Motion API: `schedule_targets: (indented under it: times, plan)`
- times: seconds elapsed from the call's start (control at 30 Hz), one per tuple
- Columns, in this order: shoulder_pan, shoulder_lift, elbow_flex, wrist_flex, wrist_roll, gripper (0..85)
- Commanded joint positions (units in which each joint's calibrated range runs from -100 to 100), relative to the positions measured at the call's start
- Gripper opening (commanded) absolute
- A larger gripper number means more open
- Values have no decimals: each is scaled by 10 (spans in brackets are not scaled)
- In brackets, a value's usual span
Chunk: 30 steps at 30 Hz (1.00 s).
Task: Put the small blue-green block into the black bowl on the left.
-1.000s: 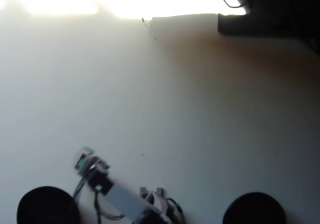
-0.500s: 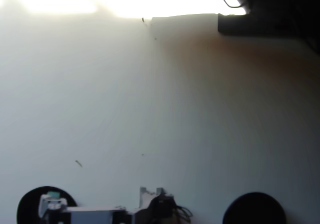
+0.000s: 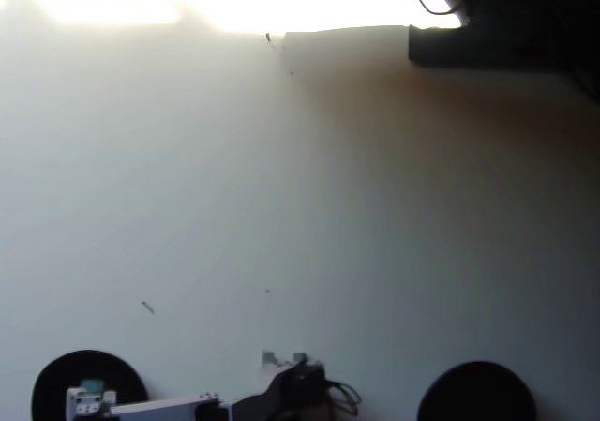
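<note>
At the lower left of the overhead view sits the black bowl (image 3: 56, 376), round, plain and matte, its lower part cut off by the picture's edge. Over its dark inside lies the pale grey, boxy head of the gripper (image 3: 82, 400), and just above that head shows a small teal patch, the small blue-green block (image 3: 92, 384), blurred but square-edged, lying within the bowl's outline. Whether the block rests on the bowl's floor or is carried by the jaws cannot be told from this blurred patch, and the jaws themselves are too small and smeared to say how far apart they stand or whether they touch the block. To the right of the head the arm (image 3: 173, 408) runs along the bottom edge as a flat light-grey bar, ending in a dark, lumpy base with looping cables (image 3: 298, 388). Half a second ago the head lay slightly higher and further right over the bowl; now it sits lower and nearer the bowl's left side, with the teal patch clearer. The table (image 3: 309, 205) is a smooth, pale, nearly featureless surface, glaring white at the top left and shading brownish toward the upper right. At the lower right stands a second round black bowl (image 3: 478, 390), well apart from the first.
</note>
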Motion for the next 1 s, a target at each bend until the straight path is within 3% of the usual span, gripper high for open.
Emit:
schedule_targets:
  times: [0.0,0.1,0.37,0.6,0.7,0.8,0.97]
  plan:
    - [-1,-13,-8,-26,-18,368]
    - [-17,-45,-48,-31,-34,470]
    - [-144,-319,-230,75,-31,461]
    - [-303,-570,-546,322,-49,415]
    - [-359,-653,-683,432,-75,417]
    - [-406,-677,-754,503,-86,507]
    - [-476,-671,-823,604,-87,507]
